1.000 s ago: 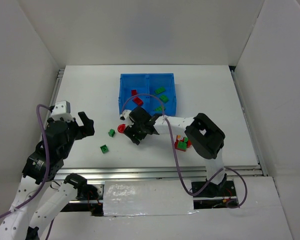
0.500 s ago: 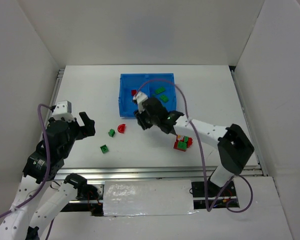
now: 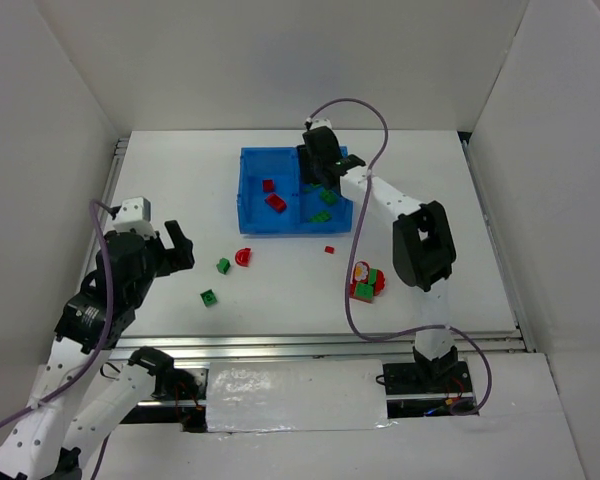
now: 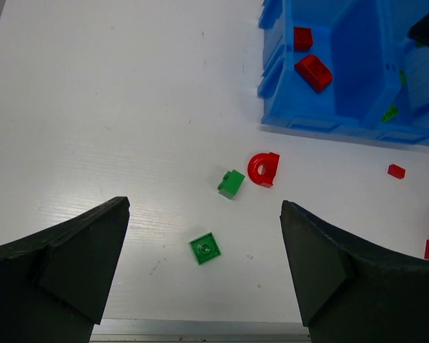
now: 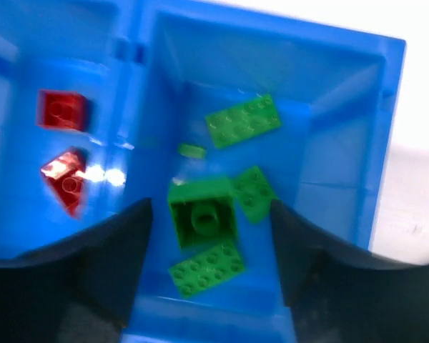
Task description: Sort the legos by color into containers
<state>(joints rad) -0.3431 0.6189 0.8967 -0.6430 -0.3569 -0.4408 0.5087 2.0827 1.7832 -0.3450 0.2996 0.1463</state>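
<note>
Legos are being sorted into the see-through blue plastic tray [image 3: 245,200] by colour. Red ones lie in its left box and green ones in its right box. That looks like why the right end effector [image 5: 209,205] hangs over the right box.

Its two fingers are spread. A square green brick [image 5: 202,214] sits between them with a gap on each side, so nothing is pinched. I think the brick is upside down, hollow side up. It is square, so it has no long side, and its edges are turned a bit against the tray walls.

Near it a long flat green piece [image 5: 243,121] lies slanted across the box.

The left end effector [image 4: 204,207] is spread wide above the white tabletop [image 4: 93,107]. Off to its right lie a small green brick [image 4: 204,249] and a red curved piece [image 4: 262,169], so maybe it is ready for them.
</note>
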